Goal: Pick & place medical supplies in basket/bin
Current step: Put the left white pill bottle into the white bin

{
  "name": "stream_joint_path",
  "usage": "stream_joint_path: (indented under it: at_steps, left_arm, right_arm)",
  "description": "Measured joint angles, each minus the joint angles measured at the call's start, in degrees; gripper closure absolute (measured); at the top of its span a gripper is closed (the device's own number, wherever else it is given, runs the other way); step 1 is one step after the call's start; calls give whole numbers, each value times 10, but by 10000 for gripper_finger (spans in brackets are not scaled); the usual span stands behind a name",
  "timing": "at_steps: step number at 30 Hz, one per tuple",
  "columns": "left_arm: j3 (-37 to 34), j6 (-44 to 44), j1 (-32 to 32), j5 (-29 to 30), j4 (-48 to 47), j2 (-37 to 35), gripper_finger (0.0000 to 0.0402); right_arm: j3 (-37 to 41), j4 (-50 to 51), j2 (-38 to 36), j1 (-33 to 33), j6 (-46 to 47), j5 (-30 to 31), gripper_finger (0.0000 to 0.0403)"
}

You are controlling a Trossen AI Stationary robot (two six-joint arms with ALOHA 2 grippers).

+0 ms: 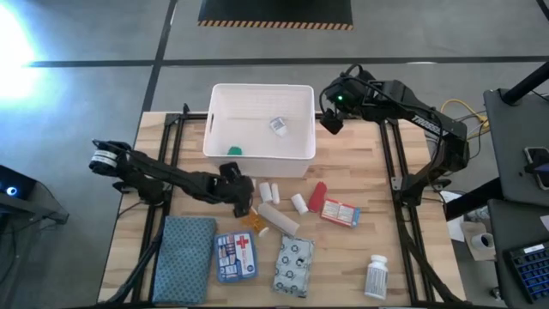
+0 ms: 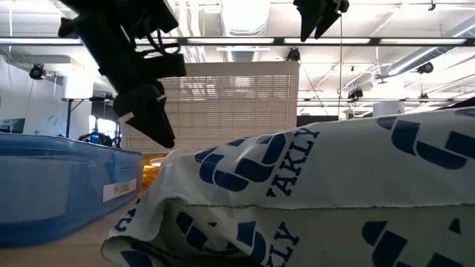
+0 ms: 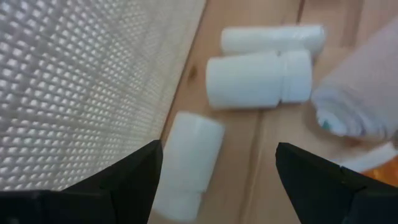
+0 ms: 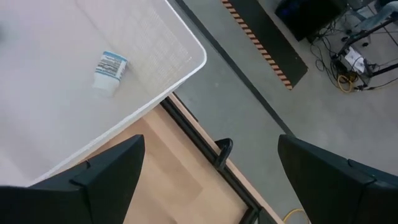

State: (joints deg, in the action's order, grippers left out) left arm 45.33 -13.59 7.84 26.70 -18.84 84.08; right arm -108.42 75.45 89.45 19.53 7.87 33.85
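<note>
Nearest the low camera lies the patterned packet (image 2: pixel 312 200), filling that view. From above, the white bin (image 1: pixel 225 142) sits at 12 o'clock on the table (image 1: pixel 403 236), holding a small bottle (image 1: pixel 278 126). At the bin's 6 o'clock, the left gripper (image 1: pixel 244 199) hovers with fingers spread over 3 small white bottles (image 3: pixel 186 158). The right gripper (image 1: pixel 331 120), fingers spread and empty, hangs at the bin's 3 o'clock.

Robotics lab or workshop: grey concrete floor (image 1: pixel 86 34) with yellow-black hazard-striped mat (image 1: pixel 274 24) top centre, exposed ceiling ducts (image 2: pixel 245 22), cable tangle (image 4: pixel 354 59) upper right, pale wooden bench (image 1: pixel 343 249).
</note>
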Motion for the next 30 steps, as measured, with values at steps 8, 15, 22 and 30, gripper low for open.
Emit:
stream_joint_path:
  at_steps: [8, 15, 22, 30]
  left_arm:
    - [-54, -3, 0, 7, 49, 13, 112]
    - [-62, -30, 0, 7, 63, 20, 112]
    - [-2, -60, 26, -42, -7, 22, 112]
    - [55, -67, 36, 38, -89, 21, 112]
  right_arm:
    - [0, 8, 0, 0, 12, 1, 44]
    - [1, 6, 0, 1, 12, 2, 44]
    - [2, 7, 0, 9, 13, 4, 44]
    - [2, 7, 0, 10, 13, 4, 44]
